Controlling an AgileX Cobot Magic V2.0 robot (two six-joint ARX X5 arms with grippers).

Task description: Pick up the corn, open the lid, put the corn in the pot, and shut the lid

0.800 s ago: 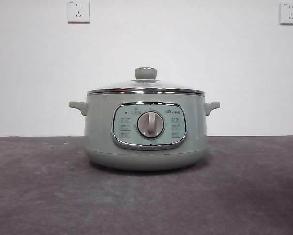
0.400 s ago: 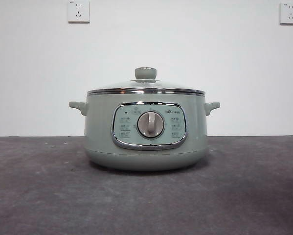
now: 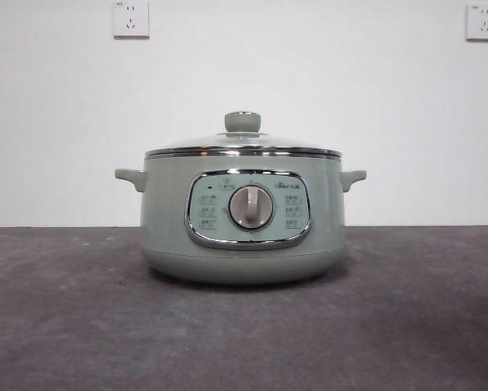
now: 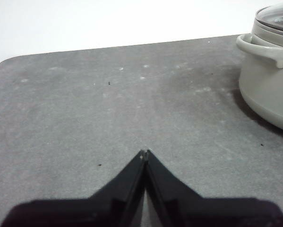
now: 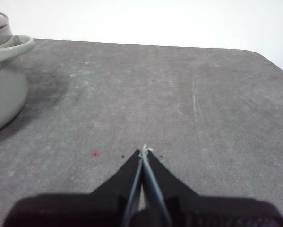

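Both your tools are pinched tight with nothing in them: left tool (image 4: 144, 152) has the pot (image 4: 269, 85) off to one side, right tool (image 5: 143, 149) sees it on the other side. Nothing's budged in the last second, the lid (image 3: 242, 140) sits on the pot, bare counter (image 3: 64, 326) all round. Can't spot the corn anywhere, so either it's already inside or you haven't started.

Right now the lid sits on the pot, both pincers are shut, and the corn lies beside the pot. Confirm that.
Not quite: no corn shows in any view. The front view shows the lid on the pot; the wrist views show the left pincer and the right pincer shut and holding nothing.
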